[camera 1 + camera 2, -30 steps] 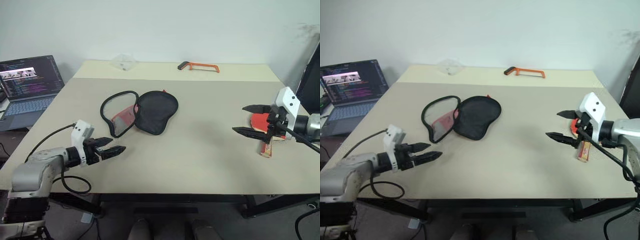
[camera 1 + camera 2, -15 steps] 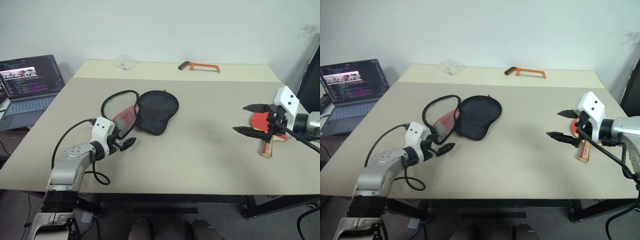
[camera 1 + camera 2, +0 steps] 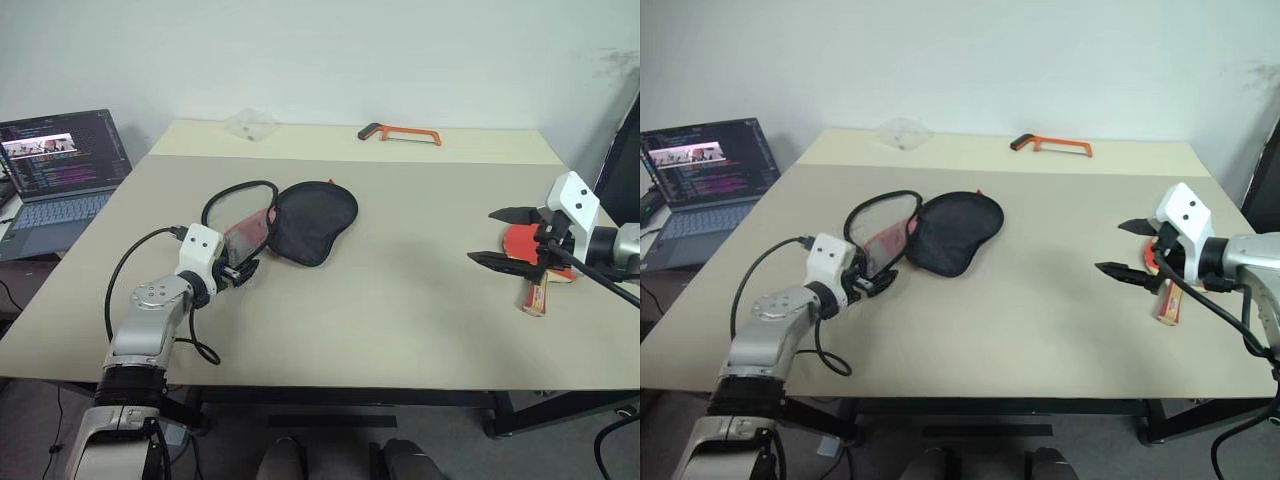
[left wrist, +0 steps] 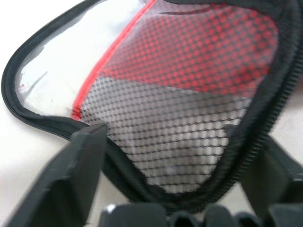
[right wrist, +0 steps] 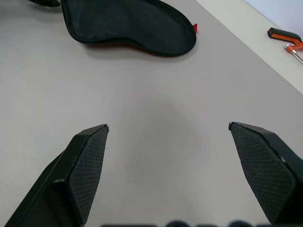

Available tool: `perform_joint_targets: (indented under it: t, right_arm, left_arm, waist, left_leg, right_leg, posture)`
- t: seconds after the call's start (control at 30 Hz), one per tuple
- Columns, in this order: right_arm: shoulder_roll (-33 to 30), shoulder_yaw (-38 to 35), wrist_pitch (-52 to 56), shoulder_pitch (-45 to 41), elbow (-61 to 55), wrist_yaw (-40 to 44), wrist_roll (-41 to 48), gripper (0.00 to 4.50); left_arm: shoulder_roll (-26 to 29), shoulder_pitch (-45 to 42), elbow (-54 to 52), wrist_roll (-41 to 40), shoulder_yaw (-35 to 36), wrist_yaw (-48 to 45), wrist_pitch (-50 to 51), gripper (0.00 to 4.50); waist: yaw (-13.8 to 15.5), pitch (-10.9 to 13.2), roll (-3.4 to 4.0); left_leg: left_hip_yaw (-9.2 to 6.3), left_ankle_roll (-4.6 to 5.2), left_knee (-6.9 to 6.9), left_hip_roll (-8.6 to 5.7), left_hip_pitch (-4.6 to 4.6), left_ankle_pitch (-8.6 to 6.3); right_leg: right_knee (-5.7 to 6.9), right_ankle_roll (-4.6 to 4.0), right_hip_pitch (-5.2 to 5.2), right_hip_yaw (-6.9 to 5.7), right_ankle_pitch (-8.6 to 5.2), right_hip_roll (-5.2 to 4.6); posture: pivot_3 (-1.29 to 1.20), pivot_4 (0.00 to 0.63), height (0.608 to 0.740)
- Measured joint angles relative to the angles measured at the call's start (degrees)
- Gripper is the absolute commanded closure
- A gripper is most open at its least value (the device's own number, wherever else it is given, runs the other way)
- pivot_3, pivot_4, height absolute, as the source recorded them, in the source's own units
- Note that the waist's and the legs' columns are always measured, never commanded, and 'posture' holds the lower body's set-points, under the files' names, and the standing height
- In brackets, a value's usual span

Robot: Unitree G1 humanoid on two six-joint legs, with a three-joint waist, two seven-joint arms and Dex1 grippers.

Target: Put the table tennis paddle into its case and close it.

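Case (image 3: pixel 285 220) lying unzipped and spread flat on the table (image 3: pixel 400 300), left of centre, mesh half toward the left edge, black half beside it. Left pincer (image 3: pixel 243 270) at the near rim of the mesh half, fingers (image 4: pixel 78 161) apart on either side of the zip edge, not clamped. Paddle (image 3: pixel 532 250) flat near the right table edge, handle toward the front. Right pincer (image 3: pixel 502 237) hovering just left of the paddle, spread wide, holding nothing. Orange hacksaw (image 3: pixel 398 133) at the far edge; laptop (image 3: pixel 55 165) off to the left.
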Motion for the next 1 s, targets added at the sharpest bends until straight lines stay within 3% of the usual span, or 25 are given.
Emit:
perform_joint_targets:
  t: [0.2, 0.3, 0.67, 1.0]
  right_arm:
    - [0.0, 0.3, 0.0, -0.5, 0.1, 0.0, -0.1, 0.0]
    - [0.0, 0.4, 0.0, -0.6, 0.1, 0.0, -0.1, 0.0]
    - [0.0, 1.4, 0.0, -1.2, 1.1, 0.0, -0.4, 0.0]
    - [0.0, 1.4, 0.0, -1.1, 1.1, -0.5, -0.4, 0.0]
  left_arm:
    - [-0.4, -1.7, 1.5, 3.8, -1.9, 0.0, -5.1, 3.61]
    - [0.1, -3.6, 3.0, 6.2, -3.7, -1.1, -8.3, 4.48]
    - [1.0, -14.7, 15.0, 15.9, -14.9, -10.2, -25.5, 4.48]
    - [-2.0, -22.3, 22.1, 23.1, -22.3, -14.5, -33.4, 4.48]
  waist:
    - [0.0, 0.0, 0.0]
    - [0.1, 0.0, 0.0]
    - [0.7, 0.0, 0.0]
    - [1.2, 0.0, 0.0]
  left_leg:
    - [-0.01, 0.0, 0.0, 0.0, 0.0, 0.0]
    - [0.0, 0.0, 0.0, 0.0, 0.0, 0.0]
    - [0.03, 0.0, -0.05, -0.01, -0.02, 0.0]
    - [0.03, 0.0, 0.0, -0.06, -0.06, 0.0]
  right_leg:
    - [0.0, 0.0, 0.0, 0.0, 0.01, 0.0]
    - [-0.01, 0.0, 0.0, -0.01, 0.0, 0.0]
    - [-0.04, -0.04, -0.03, 0.01, 0.0, 0.01]
    - [-0.04, 0.02, 0.0, 0.0, -0.01, -0.02]
  posture:
    - [0.0, 0.15, 0.74]
    - [0.0, 0.15, 0.74]
    - [0.0, 0.15, 0.74]
    - [0.0, 0.15, 0.74]
